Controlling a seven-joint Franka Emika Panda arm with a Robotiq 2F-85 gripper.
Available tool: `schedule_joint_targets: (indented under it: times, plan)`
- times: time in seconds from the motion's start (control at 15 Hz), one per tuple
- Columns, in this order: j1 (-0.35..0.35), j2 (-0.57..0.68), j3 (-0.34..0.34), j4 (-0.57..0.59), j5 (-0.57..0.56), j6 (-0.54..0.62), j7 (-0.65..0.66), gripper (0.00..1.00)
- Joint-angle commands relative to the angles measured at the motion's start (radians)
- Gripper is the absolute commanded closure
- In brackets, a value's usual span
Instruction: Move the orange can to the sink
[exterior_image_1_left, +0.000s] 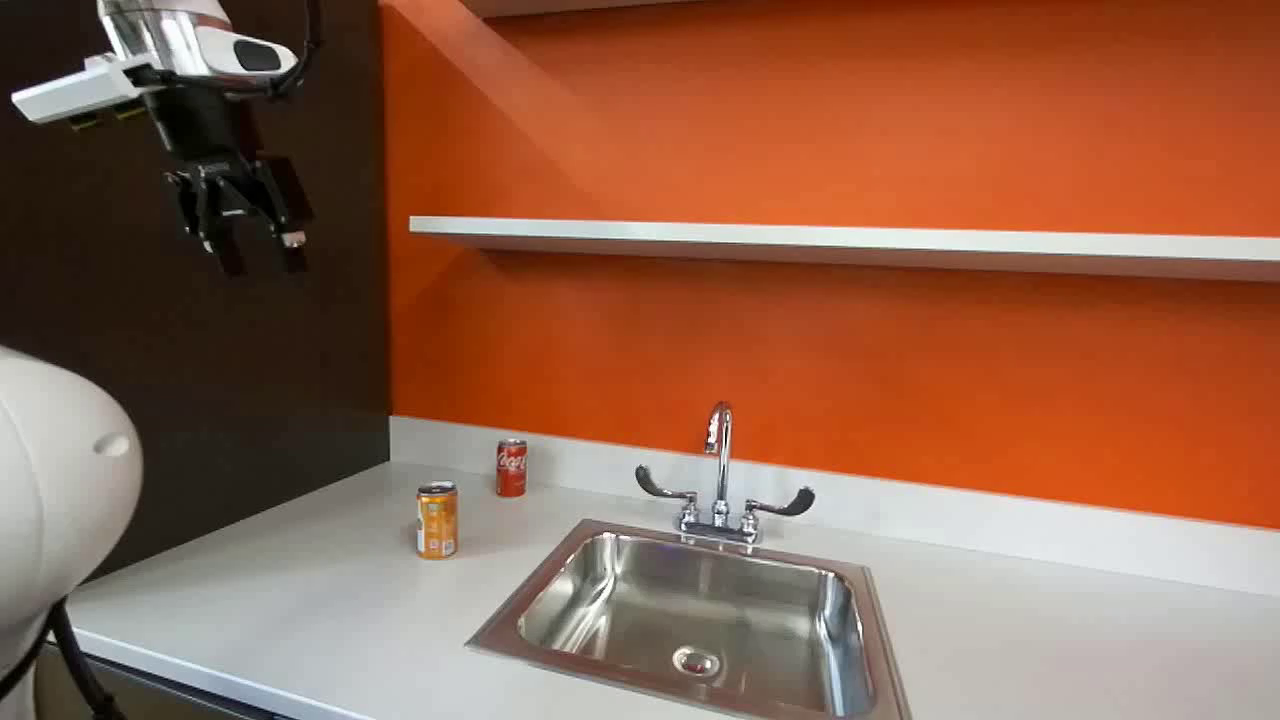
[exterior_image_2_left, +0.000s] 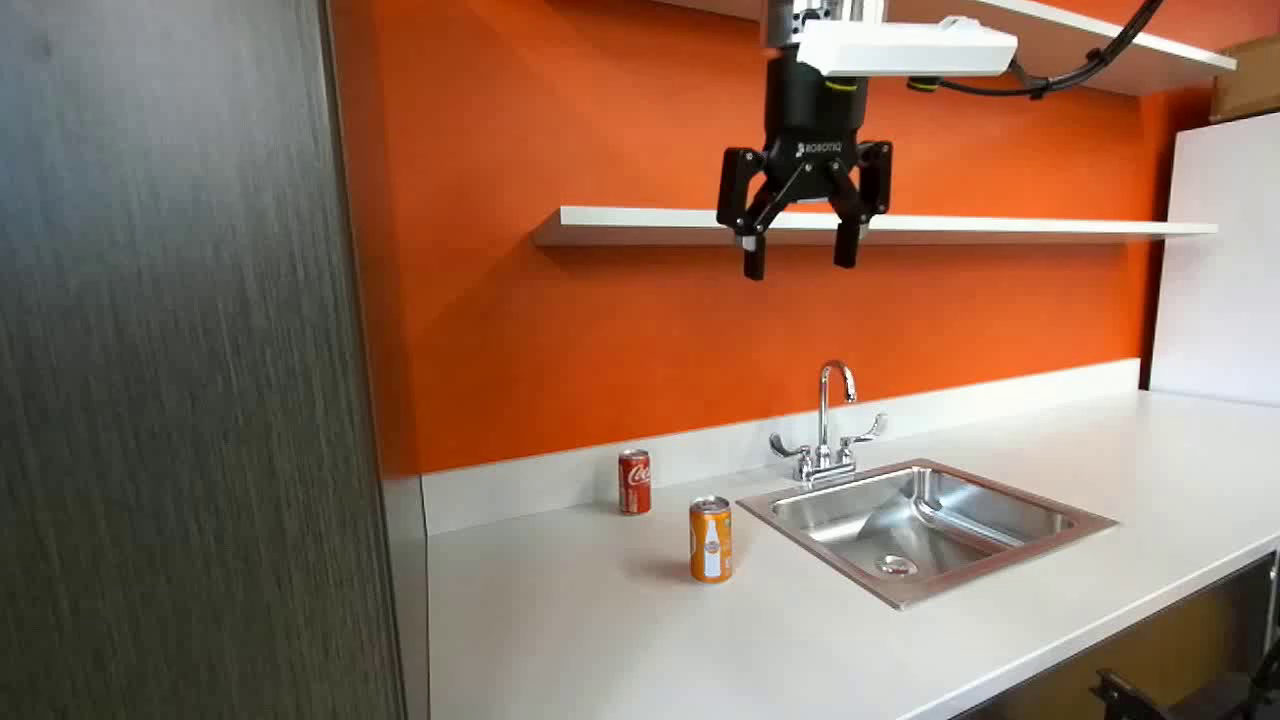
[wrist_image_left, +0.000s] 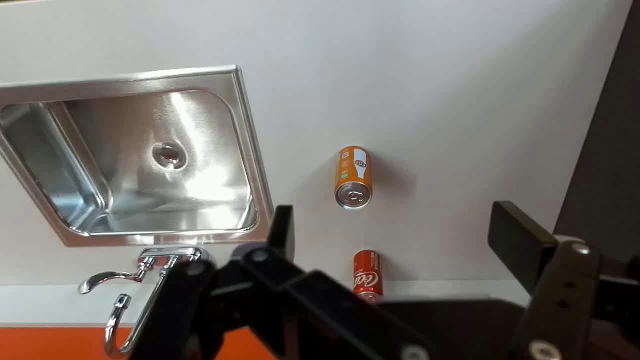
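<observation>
The orange can stands upright on the counter, left of the sink in an exterior view. In another exterior view the can is beside the near left rim of the sink. The wrist view shows the can from above, right of the sink, with its silvery top facing the camera. My gripper is high above the counter with its fingers pointing down. The gripper is apart from the can. In the wrist view its fingers are wide apart with nothing between them.
A red can stands behind the orange can near the backsplash; it also shows in the wrist view. A chrome faucet rises at the sink's back rim. A white shelf runs along the orange wall. A dark panel bounds one side.
</observation>
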Motion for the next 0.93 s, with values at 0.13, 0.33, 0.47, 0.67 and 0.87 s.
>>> schedule_joint_targets:
  times: [0.13,0.33,0.47,0.67,0.87]
  plan:
    - [0.007,0.004,-0.005,0.003,-0.005,-0.002,0.004,0.0]
    - [0.002,0.067,-0.025,0.017,0.001,0.006,-0.025,0.0]
    - [-0.003,0.119,-0.035,0.031,0.004,0.0,-0.027,0.0]
    - [0.002,0.196,-0.055,0.04,0.019,0.021,-0.029,0.0]
    - [0.008,0.28,-0.068,0.048,0.029,0.089,-0.026,0.0]
